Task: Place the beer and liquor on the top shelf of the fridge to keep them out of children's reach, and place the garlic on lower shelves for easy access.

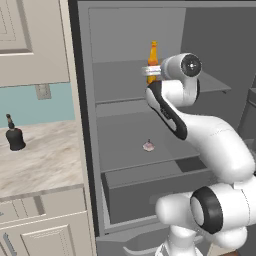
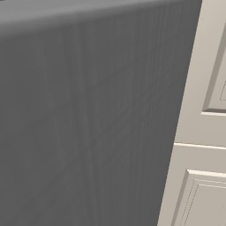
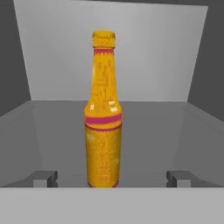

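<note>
A light stone counter [image 1: 45, 160] sits under a blue wall [image 1: 35, 105]. Cream cupboard doors [image 2: 201, 132] stand close by.

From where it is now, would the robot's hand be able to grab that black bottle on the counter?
Probably not as it stands. The gripper is open, inside the fridge at the beer, while the liquor stands on the counter beyond the fridge's side wall. The arm would likely have to pull out first.

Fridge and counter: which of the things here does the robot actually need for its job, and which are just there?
Part of the job:
- beer, upright on the top shelf of the fridge
- garlic, on a lower shelf
- liquor, on the counter
- gripper, open

Just there:
- wall outlet
- cabinet doors
</note>
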{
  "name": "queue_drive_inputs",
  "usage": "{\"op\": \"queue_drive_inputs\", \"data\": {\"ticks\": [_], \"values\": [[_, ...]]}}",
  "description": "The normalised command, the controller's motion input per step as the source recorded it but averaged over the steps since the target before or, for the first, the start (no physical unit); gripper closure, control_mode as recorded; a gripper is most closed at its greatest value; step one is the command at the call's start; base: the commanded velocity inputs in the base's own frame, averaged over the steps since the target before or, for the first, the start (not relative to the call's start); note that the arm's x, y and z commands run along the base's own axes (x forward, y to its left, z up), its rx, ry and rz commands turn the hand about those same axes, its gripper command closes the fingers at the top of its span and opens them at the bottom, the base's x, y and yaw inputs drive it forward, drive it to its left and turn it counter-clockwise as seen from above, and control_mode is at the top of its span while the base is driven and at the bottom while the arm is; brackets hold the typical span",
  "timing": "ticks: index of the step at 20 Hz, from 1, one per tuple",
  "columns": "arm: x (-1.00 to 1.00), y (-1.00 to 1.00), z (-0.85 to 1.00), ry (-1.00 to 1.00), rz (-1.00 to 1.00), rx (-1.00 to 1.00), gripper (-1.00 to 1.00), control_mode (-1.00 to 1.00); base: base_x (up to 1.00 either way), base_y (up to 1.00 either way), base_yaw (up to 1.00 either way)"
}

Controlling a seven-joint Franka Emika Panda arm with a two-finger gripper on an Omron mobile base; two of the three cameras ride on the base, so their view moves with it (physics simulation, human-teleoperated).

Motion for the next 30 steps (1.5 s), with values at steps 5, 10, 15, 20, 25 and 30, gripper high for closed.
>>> {"op": "queue_drive_inputs", "data": {"ticks": [5,10,15,20,25,30], "values": [[-0.97,0.0,-0.01,0.04,0.0,-0.02,-1.0,-1.0,0.0,0.0,0.0],[-1.0,0.0,0.0,0.19,0.0,0.0,-1.0,-1.0,0.0,0.0,0.0],[-1.0,0.04,-0.11,0.16,0.0,0.0,-1.0,-1.0,0.0,0.0,0.0],[-1.0,0.03,-0.17,0.15,0.0,0.0,-1.0,-1.0,0.0,0.0,0.0],[-0.72,0.0,-0.2,0.11,0.0,0.0,-1.0,-1.0,0.0,0.0,0.0],[-0.33,0.0,-0.04,0.14,0.0,0.0,-1.0,-1.0,0.0,0.0,0.0]]}}
